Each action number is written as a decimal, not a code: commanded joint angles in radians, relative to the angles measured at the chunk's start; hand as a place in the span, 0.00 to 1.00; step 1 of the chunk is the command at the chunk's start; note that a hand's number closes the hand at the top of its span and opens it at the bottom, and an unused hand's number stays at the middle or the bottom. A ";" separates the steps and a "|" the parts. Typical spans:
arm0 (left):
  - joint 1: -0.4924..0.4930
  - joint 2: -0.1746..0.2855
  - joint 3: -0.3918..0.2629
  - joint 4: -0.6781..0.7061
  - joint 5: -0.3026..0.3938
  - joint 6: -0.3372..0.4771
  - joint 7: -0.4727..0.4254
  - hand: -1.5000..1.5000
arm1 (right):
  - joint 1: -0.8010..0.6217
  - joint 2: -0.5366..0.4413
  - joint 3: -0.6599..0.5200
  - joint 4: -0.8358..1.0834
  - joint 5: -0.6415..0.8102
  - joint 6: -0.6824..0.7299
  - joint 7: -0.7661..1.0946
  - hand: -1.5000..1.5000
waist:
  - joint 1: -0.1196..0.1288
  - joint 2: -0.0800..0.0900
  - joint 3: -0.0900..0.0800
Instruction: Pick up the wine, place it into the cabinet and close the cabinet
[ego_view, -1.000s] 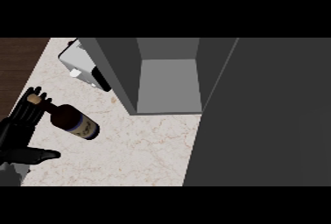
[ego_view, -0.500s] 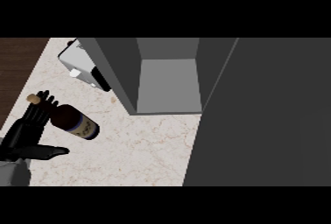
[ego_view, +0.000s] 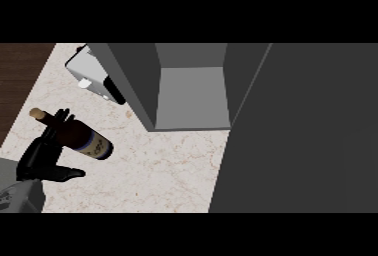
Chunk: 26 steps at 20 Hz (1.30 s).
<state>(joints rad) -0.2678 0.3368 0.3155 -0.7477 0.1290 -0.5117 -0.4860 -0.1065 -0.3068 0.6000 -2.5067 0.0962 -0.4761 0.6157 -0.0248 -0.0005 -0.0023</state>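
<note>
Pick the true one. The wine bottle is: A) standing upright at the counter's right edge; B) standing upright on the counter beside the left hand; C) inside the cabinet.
B: the wine bottle stands upright on the counter next to the left hand, outside the cabinet.

Items counted:
- One wine bottle (ego_view: 80, 140), dark glass, corked.
- One cabinet (ego_view: 192, 95), grey, with one open compartment showing.
- One white appliance (ego_view: 87, 67) with a black part; type cannot be determined.
- One robot hand (ego_view: 43, 157) in view, the left.
- One table (ego_view: 155, 170), light marbled top.
</note>
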 joint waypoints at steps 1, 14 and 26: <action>-0.083 0.007 -0.003 0.135 -0.009 -0.041 -0.024 0.00 | 0.044 0.003 0.057 -0.150 0.122 -0.028 0.049 0.00 | -0.004 0.000 0.000; -0.098 0.041 -0.014 0.307 -0.061 -0.092 -0.251 0.00 | 0.021 -0.039 0.060 -0.131 0.115 -0.053 0.041 0.00 | -0.003 0.001 -0.001; -0.119 -0.005 -0.032 0.304 -0.060 -0.033 -0.316 1.00 | 0.036 -0.095 0.036 -0.183 0.073 -0.064 0.054 0.00 | 0.004 -0.002 0.000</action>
<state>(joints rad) -0.4198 0.3294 0.2965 -0.4377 0.0813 -0.4871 -0.6908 -0.1180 -0.3715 0.6379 -2.5082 0.1007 -0.5441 0.6078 -0.0272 -0.0015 -0.0023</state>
